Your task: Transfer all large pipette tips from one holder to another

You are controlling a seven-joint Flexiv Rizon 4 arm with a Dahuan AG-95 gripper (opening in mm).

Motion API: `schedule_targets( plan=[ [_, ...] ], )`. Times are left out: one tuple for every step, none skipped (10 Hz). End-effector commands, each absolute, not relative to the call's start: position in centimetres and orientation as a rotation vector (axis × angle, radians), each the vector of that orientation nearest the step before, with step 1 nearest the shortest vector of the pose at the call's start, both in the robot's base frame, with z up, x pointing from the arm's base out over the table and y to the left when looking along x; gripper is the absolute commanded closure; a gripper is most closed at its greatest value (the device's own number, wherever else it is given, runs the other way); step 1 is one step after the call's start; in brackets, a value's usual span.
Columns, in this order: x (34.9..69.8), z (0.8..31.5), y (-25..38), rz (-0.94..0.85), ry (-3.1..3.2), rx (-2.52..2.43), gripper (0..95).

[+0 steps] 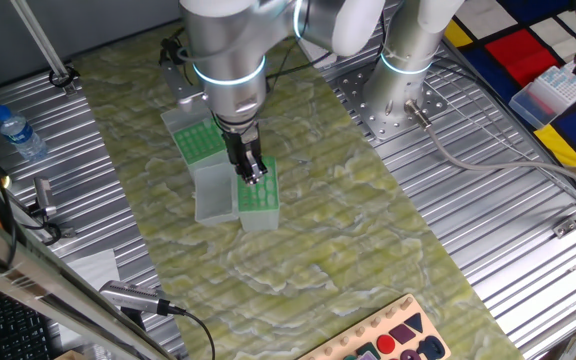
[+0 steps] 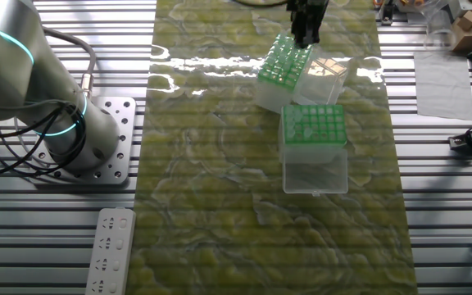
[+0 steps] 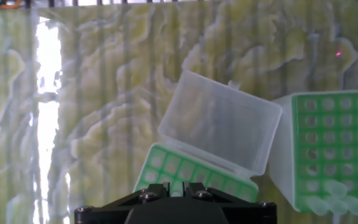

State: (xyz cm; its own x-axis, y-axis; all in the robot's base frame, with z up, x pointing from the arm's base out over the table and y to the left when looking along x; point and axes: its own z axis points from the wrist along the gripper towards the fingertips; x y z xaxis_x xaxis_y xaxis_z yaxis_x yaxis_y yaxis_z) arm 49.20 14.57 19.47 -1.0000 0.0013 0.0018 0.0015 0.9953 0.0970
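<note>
Two clear holders with green rack plates stand side by side on the mottled green mat. My gripper (image 1: 253,174) hangs low over the holder with the open lid (image 1: 259,192). The other fixed view shows it (image 2: 308,34) above that holder (image 2: 283,62). In the hand view the black fingers (image 3: 160,188) stand close together over its rack (image 3: 185,169), with a pale mint round top between them. The clear lid (image 3: 219,127) lies open behind. The second holder (image 3: 328,146) at the right has a few large pipette tips (image 3: 328,200) in its near rows.
A water bottle (image 1: 20,135) lies at the left on the ribbed metal table. A clear box (image 1: 558,95) sits far right. A wooden shape board (image 1: 388,340) is at the front edge. A second arm's base (image 1: 408,60) and a power strip (image 2: 109,250) stand beside the mat.
</note>
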Motion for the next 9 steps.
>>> schedule_targets(
  plan=[
    [49.5, 21.0, 14.7, -0.152, -3.120, 0.013, 95.0],
    [49.7, 22.4, 14.8, -0.152, -3.104, 0.016, 95.0],
    [49.9, 23.4, 14.8, -0.150, -3.091, 0.023, 95.0],
    [50.0, 24.1, 14.8, -0.153, -3.086, 0.030, 95.0],
    [50.0, 25.3, 14.7, -0.154, -3.076, 0.039, 95.0],
    [50.0, 26.1, 14.7, -0.152, -3.072, 0.050, 95.0],
    [50.1, 27.1, 14.8, -0.148, -3.068, 0.065, 95.0],
    [50.1, 27.9, 14.8, -0.111, -3.064, 0.114, 95.0],
    [50.2, 28.5, 14.7, -0.078, -3.059, 0.151, 95.0]
  ],
)
